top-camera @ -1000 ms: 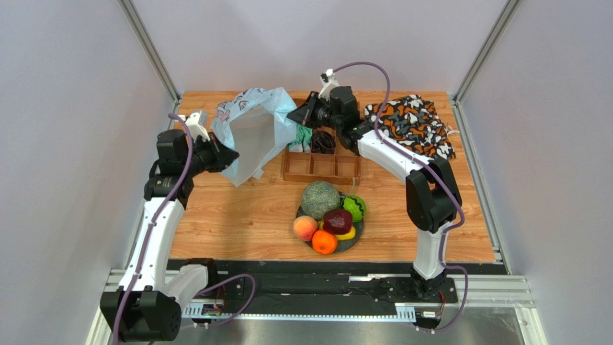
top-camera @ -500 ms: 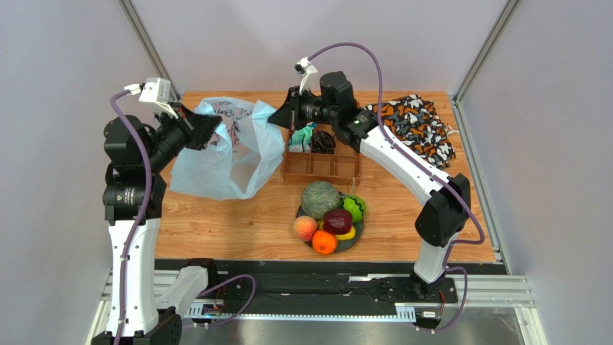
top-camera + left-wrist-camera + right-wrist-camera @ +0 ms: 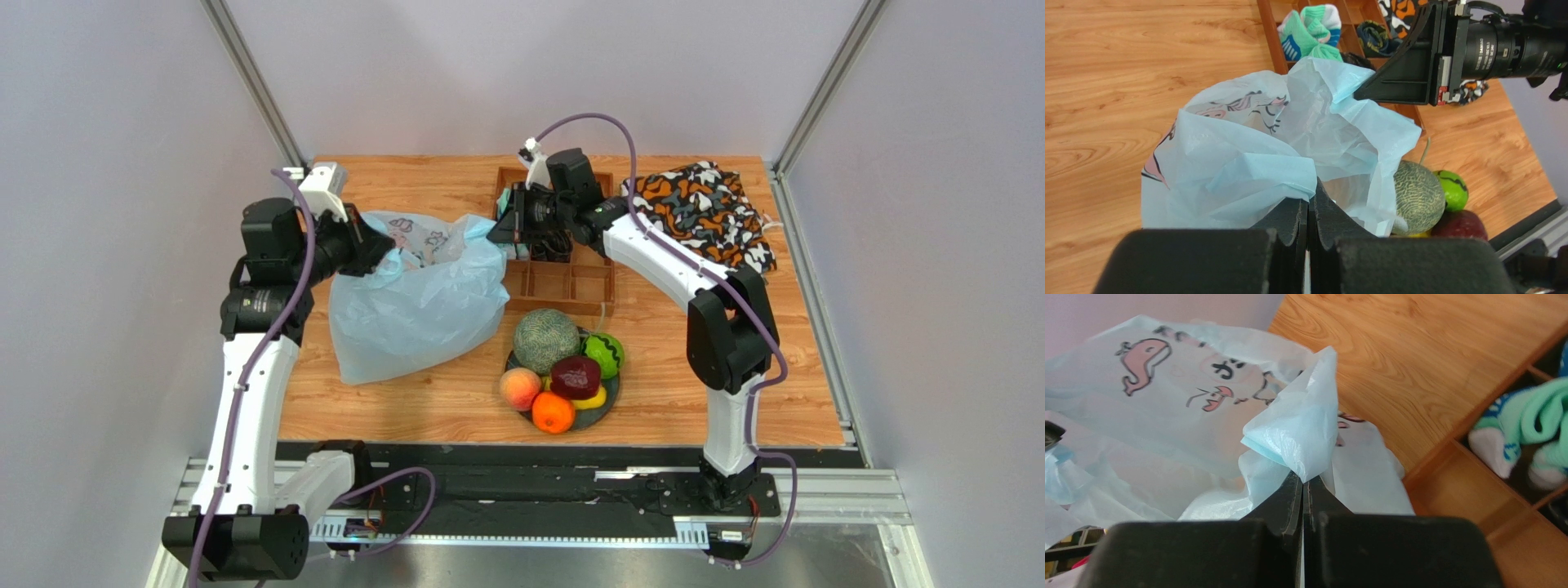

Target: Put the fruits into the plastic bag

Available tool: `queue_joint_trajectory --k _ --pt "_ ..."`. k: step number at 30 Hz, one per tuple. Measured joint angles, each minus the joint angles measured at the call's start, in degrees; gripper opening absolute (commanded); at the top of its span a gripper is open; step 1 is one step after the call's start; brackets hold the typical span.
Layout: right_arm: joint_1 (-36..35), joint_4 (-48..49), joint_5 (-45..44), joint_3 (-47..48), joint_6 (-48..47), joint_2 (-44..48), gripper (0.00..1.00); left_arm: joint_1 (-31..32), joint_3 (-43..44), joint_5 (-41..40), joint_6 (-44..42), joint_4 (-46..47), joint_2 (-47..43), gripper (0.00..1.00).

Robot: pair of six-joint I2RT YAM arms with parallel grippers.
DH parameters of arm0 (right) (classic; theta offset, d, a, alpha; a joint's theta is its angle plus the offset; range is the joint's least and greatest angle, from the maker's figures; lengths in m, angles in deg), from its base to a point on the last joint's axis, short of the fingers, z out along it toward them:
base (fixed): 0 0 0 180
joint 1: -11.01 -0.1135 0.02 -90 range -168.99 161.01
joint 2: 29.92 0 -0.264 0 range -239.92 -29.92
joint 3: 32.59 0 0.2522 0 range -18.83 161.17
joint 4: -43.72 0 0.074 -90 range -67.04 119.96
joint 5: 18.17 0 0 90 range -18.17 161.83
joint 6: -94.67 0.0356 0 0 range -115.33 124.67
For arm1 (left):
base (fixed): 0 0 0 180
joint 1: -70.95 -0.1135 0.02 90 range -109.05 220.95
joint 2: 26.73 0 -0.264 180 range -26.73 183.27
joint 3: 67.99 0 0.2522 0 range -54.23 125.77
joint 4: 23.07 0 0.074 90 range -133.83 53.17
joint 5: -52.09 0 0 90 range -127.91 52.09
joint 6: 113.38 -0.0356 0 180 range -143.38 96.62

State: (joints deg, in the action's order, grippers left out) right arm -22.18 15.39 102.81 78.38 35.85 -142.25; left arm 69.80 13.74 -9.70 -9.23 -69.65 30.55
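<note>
The pale blue plastic bag [image 3: 417, 300] hangs between my two grippers over the table's left middle. My left gripper [image 3: 380, 254] is shut on its left rim [image 3: 1247, 177]. My right gripper [image 3: 501, 237] is shut on its right rim [image 3: 1303, 432]. The pink whale print shows in the right wrist view [image 3: 1143, 358]. The fruits sit on a dark plate [image 3: 610, 404] in front: netted melon [image 3: 546, 339], peach [image 3: 520, 388], orange [image 3: 552, 413], dark red fruit [image 3: 574, 376], green striped fruit [image 3: 602, 354], yellow mango [image 3: 594, 399]. The melon also shows in the left wrist view [image 3: 1418, 196].
A wooden divided tray [image 3: 558, 288] with rolled green [image 3: 1309, 30] and black cloth bundles stands behind the plate, under my right arm. An orange, black and white patterned cloth [image 3: 705, 211] lies at the back right.
My left gripper rose, and my right gripper came down and toward the front with the bag. The bag now sags lower and closer to the fruit plate, its body spread on the table.
</note>
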Motion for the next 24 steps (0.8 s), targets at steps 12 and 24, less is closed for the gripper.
queue_joint_trajectory --k 12,24 --pt "-0.2 -1.4 -5.4 -6.9 -2.4 6.1 0.55 0.0 -9.6 0.3 -4.0 12.4 -12.7 0.0" --pt "-0.2 -0.6 -6.8 -12.1 -5.6 21.0 0.84 0.0 -10.7 1.7 -4.3 17.3 -15.3 0.0"
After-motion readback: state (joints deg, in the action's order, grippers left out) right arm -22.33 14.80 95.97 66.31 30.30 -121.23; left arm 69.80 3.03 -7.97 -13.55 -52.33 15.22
